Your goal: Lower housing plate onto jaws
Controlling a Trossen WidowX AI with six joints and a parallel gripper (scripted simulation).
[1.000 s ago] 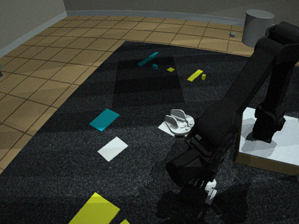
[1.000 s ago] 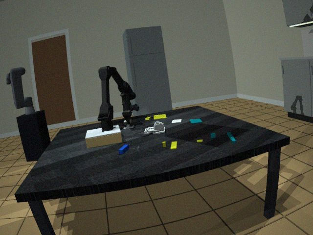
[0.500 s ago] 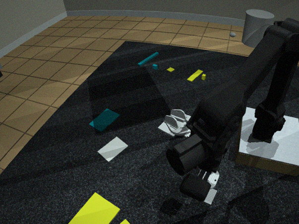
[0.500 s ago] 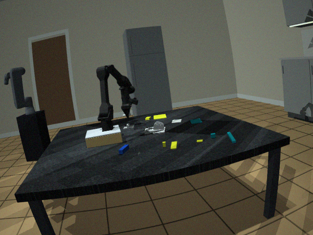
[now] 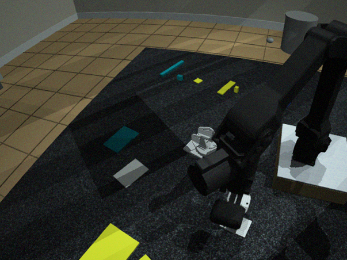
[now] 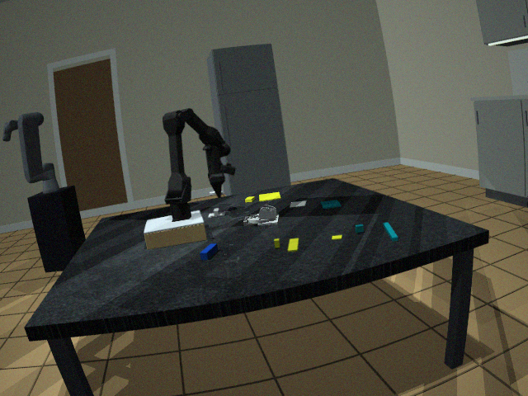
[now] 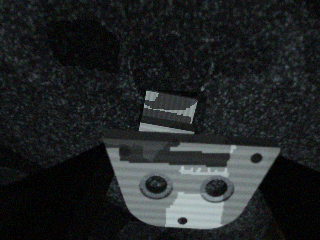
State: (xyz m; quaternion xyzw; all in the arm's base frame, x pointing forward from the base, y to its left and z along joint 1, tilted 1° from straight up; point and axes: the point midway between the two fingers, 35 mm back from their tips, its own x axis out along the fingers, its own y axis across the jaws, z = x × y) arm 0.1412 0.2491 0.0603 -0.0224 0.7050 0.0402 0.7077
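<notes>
The white housing plate [image 5: 246, 200] [image 7: 196, 210] is between the fingers of my gripper [image 5: 236, 202] [image 6: 218, 192] [image 7: 183, 149], which is shut on it. The wrist view shows the plate's two large ringed holes and small dark holes. The plate is raised above the table. The white base with the two jaws [image 5: 201, 144] [image 6: 267, 214] stands on the table, to the side of my gripper and apart from the plate. The jaws stand up from the base. The arm hides part of the base in the top view, and the stubs cannot be made out.
A small white stand [image 5: 246, 228] [image 6: 216, 213] [image 7: 169, 112] is on the table below my gripper. A white tile [image 5: 131, 172] and a teal tile [image 5: 121, 138] lie past the jaws. Yellow blocks [image 5: 110, 244] [image 6: 269, 196] lie farther off. A blue block [image 6: 209, 251] is near the arm's pedestal [image 5: 314, 188].
</notes>
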